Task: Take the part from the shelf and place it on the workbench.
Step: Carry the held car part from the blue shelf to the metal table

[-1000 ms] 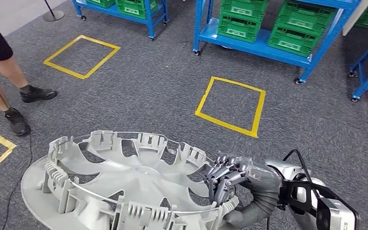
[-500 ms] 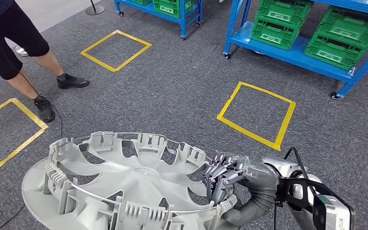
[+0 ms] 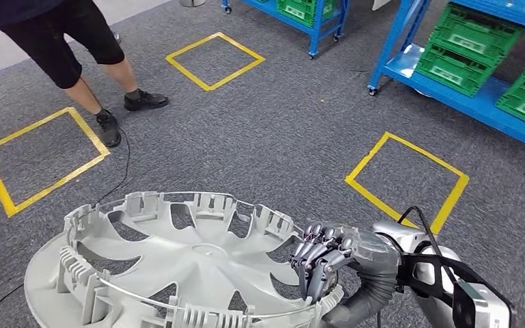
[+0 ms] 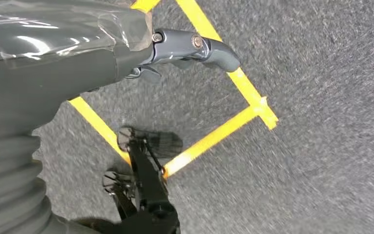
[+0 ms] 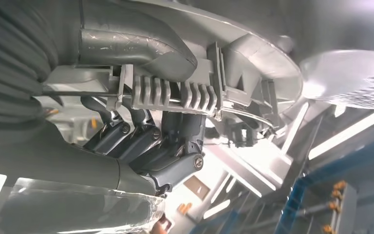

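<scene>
Grey carpet floor [image 3: 266, 137] with yellow squares. Right hand [image 3: 322, 256] clamped on the part [image 3: 178, 266] rim: carrying step. Left hand [image 4: 195, 46] fingers apart, empty. Next: locate the table.

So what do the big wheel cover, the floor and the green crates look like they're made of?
Wheel cover: likely moulded plastic, matt light grey, judging by its thin ribbed clips and spokes; a thin metal-looking wire ring runs round the clips. The right robot hand grips its rim. Floor: dark grey short-pile carpet, speckled texture. Green crates: probably rigid plastic, with slotted walls.
</scene>
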{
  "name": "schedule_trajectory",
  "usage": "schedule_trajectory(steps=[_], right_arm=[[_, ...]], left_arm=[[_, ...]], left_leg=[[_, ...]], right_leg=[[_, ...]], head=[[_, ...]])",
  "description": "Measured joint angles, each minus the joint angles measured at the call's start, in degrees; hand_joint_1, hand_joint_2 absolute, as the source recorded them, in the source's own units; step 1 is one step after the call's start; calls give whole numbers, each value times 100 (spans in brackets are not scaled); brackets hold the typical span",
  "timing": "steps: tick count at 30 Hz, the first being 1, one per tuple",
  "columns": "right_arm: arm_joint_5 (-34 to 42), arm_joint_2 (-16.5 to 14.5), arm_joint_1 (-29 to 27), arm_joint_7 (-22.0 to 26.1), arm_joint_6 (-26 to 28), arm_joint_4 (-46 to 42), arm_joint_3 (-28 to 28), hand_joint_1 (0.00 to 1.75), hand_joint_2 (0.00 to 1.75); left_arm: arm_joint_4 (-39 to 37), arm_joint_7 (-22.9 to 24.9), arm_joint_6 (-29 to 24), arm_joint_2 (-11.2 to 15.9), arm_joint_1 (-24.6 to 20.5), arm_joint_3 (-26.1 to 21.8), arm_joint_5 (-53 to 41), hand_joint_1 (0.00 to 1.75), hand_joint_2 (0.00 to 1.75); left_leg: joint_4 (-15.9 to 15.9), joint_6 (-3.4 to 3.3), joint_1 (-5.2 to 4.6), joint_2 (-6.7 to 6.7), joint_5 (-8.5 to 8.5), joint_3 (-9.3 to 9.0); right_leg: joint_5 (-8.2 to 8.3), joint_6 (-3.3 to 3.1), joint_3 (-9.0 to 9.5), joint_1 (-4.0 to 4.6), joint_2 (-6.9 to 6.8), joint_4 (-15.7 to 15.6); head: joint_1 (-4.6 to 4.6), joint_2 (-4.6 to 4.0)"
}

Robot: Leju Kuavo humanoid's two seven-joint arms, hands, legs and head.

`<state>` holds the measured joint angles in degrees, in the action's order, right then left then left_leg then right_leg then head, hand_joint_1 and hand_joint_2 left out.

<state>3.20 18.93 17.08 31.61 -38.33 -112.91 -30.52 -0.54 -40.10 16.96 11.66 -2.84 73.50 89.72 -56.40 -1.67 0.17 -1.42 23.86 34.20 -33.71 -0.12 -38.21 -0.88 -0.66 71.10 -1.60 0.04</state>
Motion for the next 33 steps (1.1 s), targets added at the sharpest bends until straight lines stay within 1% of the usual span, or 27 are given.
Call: schedule_trajectory(steps=[1, 2, 3, 5, 6, 7, 8, 10, 11, 12, 14, 15, 16, 17, 18, 19, 21, 22, 23, 25, 26, 28, 29, 30, 31, 32, 33], right_arm=[[-45, 10, -2, 18, 3, 16, -10, 175, 175], [-89, 16, -3, 34, 7, 28, -22, 175, 175], [-126, 22, -1, 47, 10, 36, -35, 175, 175], [-173, 31, 2, 56, 16, 42, -59, 175, 175], [-186, 34, 4, 57, 19, 43, -68, 175, 175], [-195, 36, 6, 56, 22, 45, -75, 175, 175], [-200, 37, 11, 55, 26, 46, -81, 175, 175], [-203, 34, 24, 37, 33, 42, -93, 175, 175], [-208, 31, 27, 13, 38, 31, -100, 175, 175], [-215, 27, 23, -13, 44, 12, -108, 175, 175], [-227, 23, 6, -56, 56, -28, -116, 175, 175], [-230, 23, -1, -63, 60, -39, -120, 175, 175], [-232, 23, -5, -68, 62, -41, -124, 175, 175], [-233, 23, -8, -72, 63, -43, -129, 175, 175], [-235, 23, -11, -75, 65, -46, -134, 175, 175], [-235, 23, -12, -79, 65, -51, -138, 175, 175], [-236, 23, -12, -86, 68, -65, -141, 175, 175], [-236, 25, -14, -91, 71, -71, -141, 175, 175], [-238, 24, -16, -97, 77, -77, -143, 175, 175], [-241, 21, -18, -108, 86, -91, -146, 175, 175], [-243, 19, -18, -113, 89, -97, -148, 175, 175], [-236, 24, -24, -121, 89, -109, -144, 175, 175], [-229, 30, -31, -123, 87, -108, -143, 175, 175], [-219, 34, -39, -121, 79, -106, -140, 175, 175], [-208, 39, -46, -117, 64, -104, -139, 175, 175], [-198, 42, -50, -111, 43, -99, -138, 175, 175], [-191, 46, -51, -105, 16, -95, -138, 175, 175]], left_arm=[[1, 1, -5, -6, 0, 0, 0, 0, 175], [1, 1, -11, -12, 3, 0, 0, 0, 175], [1, 2, -17, -13, 8, 0, 0, 0, 175], [1, 2, -20, -2, 11, 0, 0, 0, 175], [1, 2, -20, 8, 13, 0, 0, 0, 175], [1, 2, -20, 19, 20, 0, 0, 0, 175], [0, 2, -20, 33, 35, 0, 0, 0, 175], [-1, 2, -21, 63, 79, 0, 1, 0, 175], [-1, 2, -22, 79, 93, 0, 1, 0, 175], [-1, 2, -21, 97, 89, -1, 2, 0, 175], [-1, 2, -21, 120, 46, -2, 2, 0, 175], [0, 2, -20, 125, 24, -3, 2, 0, 175], [1, 2, -19, 123, 13, -3, 2, 0, 175], [1, 2, -18, 121, 11, -2, 2, 0, 175], [1, 2, -18, 121, 11, -2, 2, 0, 175], [1, 2, -19, 125, 12, -2, 2, 0, 175], [1, 2, -20, 149, 0, -2, 2, 0, 175], [1, 1, -20, 162, -11, -3, 2, 0, 175], [1, 1, -19, 178, -20, -3, 2, 0, 175], [-1, -1, -16, 201, -18, -4, 2, 0, 175], [-1, -1, -13, 208, -8, -5, 2, 0, 175], [-1, -2, 22, 213, -6, -14, 2, 0, 175], [-1, -2, 51, 206, -11, -20, 2, 0, 175], [0, -1, 79, 196, -19, -27, 2, 0, 175], [1, -1, 118, 181, -20, -34, 2, 0, 175], [1, -1, 168, 165, -16, -38, 1, 0, 175], [1, 1, 235, 151, -10, -42, -2, 0, 175]], left_leg=[[-2, 0, 0, -85, 2, -2], [-5, 2, 3, -172, 5, -6], [-13, 11, 11, -264, 12, -10], [-71, 61, 29, -448, 44, 0], [-118, 102, 30, -532, 73, 22], [-158, 140, 33, -597, 96, 53], [-180, 175, 38, -649, 110, 82], [-184, 224, 73, -713, 116, 114], [-228, 249, 79, -630, 143, 140], [-374, 273, 80, -472, 223, 209], [-1008, 306, 75, -72, 524, 523], [-1407, 315, 81, 40, 686, 728], [-1718, 316, 87, 87, 785, 896], [-1849, 311, 89, 105, 790, 976], [-1748, 295, 87, 122, 695, 934], [-1443, 266, 75, 170, 532, 777], [-656, 181, 9, 441, 248, 347], [-410, 145, -28, 548, 189, 214], [-293, 118, -63, 602, 180, 159], [-246, 75, -88, 480, 169, 144], [-194, 54, -81, 402, 139, 102], [-85, -1, -44, 249, 68, 3], [-59, -15, -29, 171, 45, -17], [-55, -32, -23, 91, 38, -18], [-56, -37, -18, 2, 37, -16], [-57, -35, -12, -93, 38, -17], [-61, -29, -2, -190, 42, -19]], right_leg=[[-59, 16, -163, -3, 29, 267], [-35, 53, -245, -10, 43, 351], [85, 111, -211, -27, 59, 191], [448, 227, 89, -83, 207, -572], [590, 231, 233, -105, 286, -902], [668, 202, 321, -107, 341, -1095], [689, 144, 347, -89, 351, -1149], [702, 39, 364, -62, 245, -1155], [702, -2, 377, -59, 196, -1162], [699, -42, 394, -58, 137, -1170], [679, -106, 423, -25, 7, -1175], [669, -127, 428, -2, -63, -1174], [660, -139, 431, 18, -130, -1173], [649, -146, 434, 35, -196, -1173], [639, -151, 440, 50, -262, -1173], [626, -151, 452, 64, -326, -1174], [599, -137, 485, 98, -448, -1179], [585, -120, 498, 109, -502, -1182], [571, -99, 510, 113, -559, -1186], [548, -48, 540, 101, -669, -1207], [531, -26, 549, 91, -621, -1192], [378, -21, 433, 69, -314, -894], [242, -34, 278, 55, -124, -572], [89, -44, 77, 46, -16, -177], [-18, -33, -114, 37, 26, 174], [-50, 2, -243, 23, 42, 379], [6, 57, -274, 3, 49, 374]], head=[[3, 0], [3, 0], [4, 0], [8, 0], [10, 0], [11, 0], [13, 0], [14, 0], [9, 0], [-2, 0], [-22, 0], [-27, 0], [-26, 0], [-26, 0], [-26, 0], [-26, 0], [-23, 0], [-22, 0], [-21, 0], [-23, 1], [-20, 1], [-10, 1], [-3, 0], [-1, 0], [3, 0], [3, 0], [3, 0]])
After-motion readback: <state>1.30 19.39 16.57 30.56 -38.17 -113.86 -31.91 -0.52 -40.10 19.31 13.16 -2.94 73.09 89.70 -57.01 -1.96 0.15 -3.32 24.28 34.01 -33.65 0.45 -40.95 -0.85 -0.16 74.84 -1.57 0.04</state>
